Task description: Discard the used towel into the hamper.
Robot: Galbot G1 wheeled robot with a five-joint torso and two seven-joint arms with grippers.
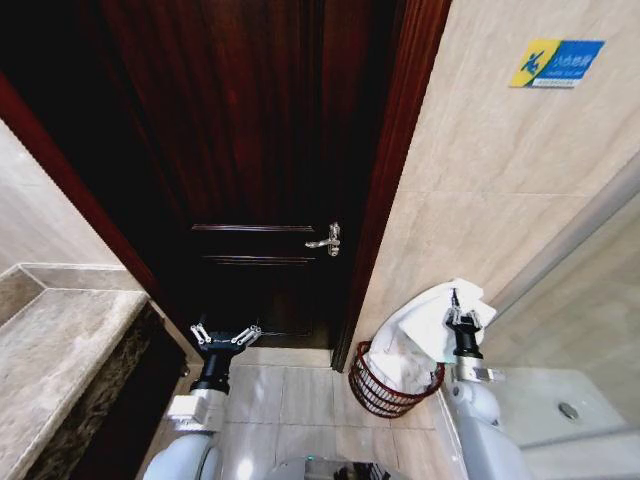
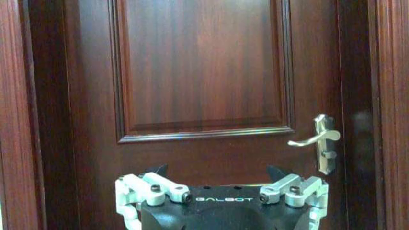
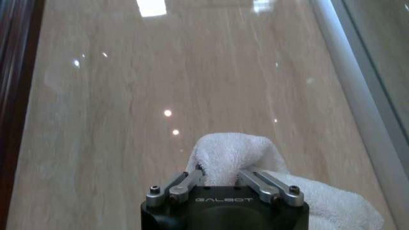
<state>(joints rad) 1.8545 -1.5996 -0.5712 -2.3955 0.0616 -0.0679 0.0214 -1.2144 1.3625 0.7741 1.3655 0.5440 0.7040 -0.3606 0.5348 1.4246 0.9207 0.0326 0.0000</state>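
White towel (image 1: 425, 325) pinched in right tool (image 1: 456, 312), draped down into hamper (image 1: 385, 392) on floor by tiled wall (image 1: 480, 200). Left tool (image 1: 226, 337) spread wide, idle, facing dark door (image 1: 260, 150); handle (image 1: 328, 240) beyond. Stone worktop (image 1: 55, 350) far left.

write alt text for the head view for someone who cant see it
The right gripper holds a white towel pinched above a reddish-brown wicker hamper, the cloth draping into it, beside a tiled wall. The left gripper hangs open and empty before a dark wooden door with a silver handle.
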